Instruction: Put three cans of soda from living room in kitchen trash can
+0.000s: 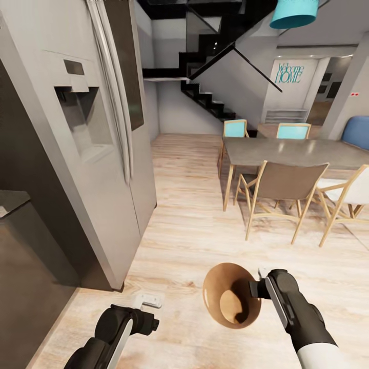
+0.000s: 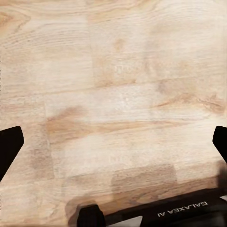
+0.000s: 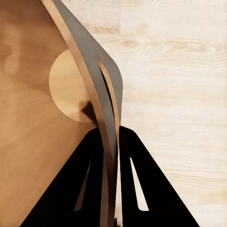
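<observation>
**Q:** What lies on the left, and what is the left gripper's condition?

**A:** The fridge (image 1: 97,133) stands at left, with a dark counter (image 1: 15,200) nearer. The left gripper (image 1: 148,301) hangs low over the floor (image 1: 189,230). In its wrist view the fingers (image 2: 10,146) sit at the frame's opposite edges with bare planks between them: spread wide, holding nothing.

**Q:** Where is the bin?

**A:** The bin (image 1: 230,294) is near, centre-right, off the floor and tipped so its mouth faces the head camera. The right gripper (image 1: 261,287) is clamped on its rim; the wrist view shows the wall (image 3: 101,109) pinched between the two fingers (image 3: 142,189) next to the handle slot. The inside appears empty; no cans are visible.

**Q:** What matters for carrying it well?

**A:** A judgement: the step is transport of the bin. Maintain the pinch, since a thin rim grip likely lets the bin swing. Drive smoothly. Keep to the open floor between the fridge and the table (image 1: 297,151) with its chairs (image 1: 284,197) at right. Level the bin before any can goes in.
</observation>
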{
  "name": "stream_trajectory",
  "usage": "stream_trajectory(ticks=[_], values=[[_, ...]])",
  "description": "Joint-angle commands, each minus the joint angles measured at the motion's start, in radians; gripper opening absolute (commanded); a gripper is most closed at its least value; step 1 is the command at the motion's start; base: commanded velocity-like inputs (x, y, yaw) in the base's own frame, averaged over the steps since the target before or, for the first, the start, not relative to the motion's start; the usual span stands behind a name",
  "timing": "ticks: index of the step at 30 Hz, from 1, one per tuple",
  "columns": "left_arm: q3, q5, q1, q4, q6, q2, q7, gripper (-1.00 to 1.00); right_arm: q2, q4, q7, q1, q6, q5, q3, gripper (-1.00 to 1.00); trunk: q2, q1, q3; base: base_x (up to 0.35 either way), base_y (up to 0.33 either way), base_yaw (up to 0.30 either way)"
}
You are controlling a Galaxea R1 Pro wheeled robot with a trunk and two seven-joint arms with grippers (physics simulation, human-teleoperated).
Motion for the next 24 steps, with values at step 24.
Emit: stream_trajectory(ticks=[24], values=[[0.000, -0.006, 0.000, 0.004, 0.000, -0.002, 0.006, 1.00, -0.001, -0.003, 0.004, 0.000, 0.000, -0.024, 0.001, -1.00, 0.168, -0.092, 0.075, 0.000, 0.000, -0.232]])
